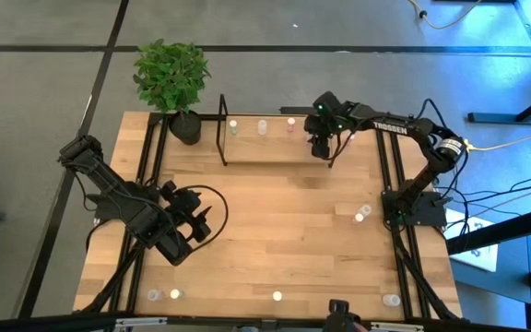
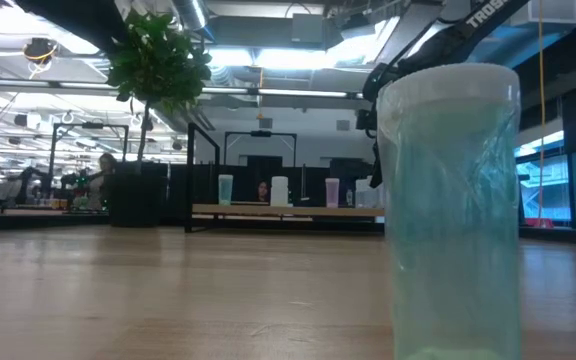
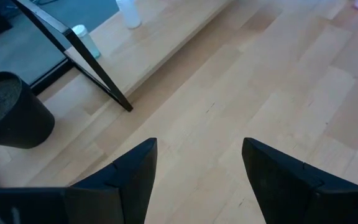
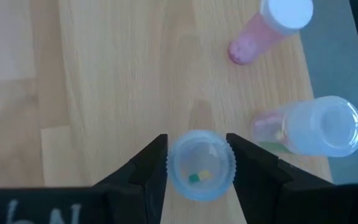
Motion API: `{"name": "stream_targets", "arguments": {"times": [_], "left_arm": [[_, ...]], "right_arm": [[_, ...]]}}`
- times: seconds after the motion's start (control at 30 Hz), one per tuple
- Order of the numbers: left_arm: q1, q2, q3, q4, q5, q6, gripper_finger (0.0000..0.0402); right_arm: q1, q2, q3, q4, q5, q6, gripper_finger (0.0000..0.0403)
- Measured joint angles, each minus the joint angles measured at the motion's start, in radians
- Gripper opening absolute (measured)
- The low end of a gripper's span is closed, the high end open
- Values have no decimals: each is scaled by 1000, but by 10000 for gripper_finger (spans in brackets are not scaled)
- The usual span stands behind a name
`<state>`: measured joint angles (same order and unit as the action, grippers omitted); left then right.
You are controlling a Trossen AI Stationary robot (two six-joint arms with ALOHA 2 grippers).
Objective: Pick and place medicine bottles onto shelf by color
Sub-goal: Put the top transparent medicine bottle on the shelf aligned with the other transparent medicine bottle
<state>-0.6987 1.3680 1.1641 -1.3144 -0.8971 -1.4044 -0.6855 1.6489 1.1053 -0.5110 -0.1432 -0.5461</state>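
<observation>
right gripper clamped on clear bottle, pink bottles just beyond jaws, likely for colour grouping; left gripper apart, empty.

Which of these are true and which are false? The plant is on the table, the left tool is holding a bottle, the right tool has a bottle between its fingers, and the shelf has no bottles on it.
1. The plant stands at a corner of the table. True.
2. The left tool holds a bottle. False: its fingers are open with only bare wood between them.
3. The right tool has a clear bottle between its fingers, over the shelf. True.
4. The shelf has no bottles on it. False: several stand there, among them a pink bottle.
</observation>
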Motion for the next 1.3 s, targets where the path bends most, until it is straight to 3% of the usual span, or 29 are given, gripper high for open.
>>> {"name": "stream_targets", "arguments": {"times": [0.67,0.93,1.17,1.3], "left_arm": [[0,0,0,0,1,0,230],[0,0,0,0,1,0,230],[0,0,0,0,1,0,230],[0,0,0,0,1,0,230]], "right_arm": [[1,0,-2,4,-8,21,157],[1,0,-5,0,-1,17,198],[2,0,-5,5,117,19,236],[1,0,-5,5,122,18,240]]}}
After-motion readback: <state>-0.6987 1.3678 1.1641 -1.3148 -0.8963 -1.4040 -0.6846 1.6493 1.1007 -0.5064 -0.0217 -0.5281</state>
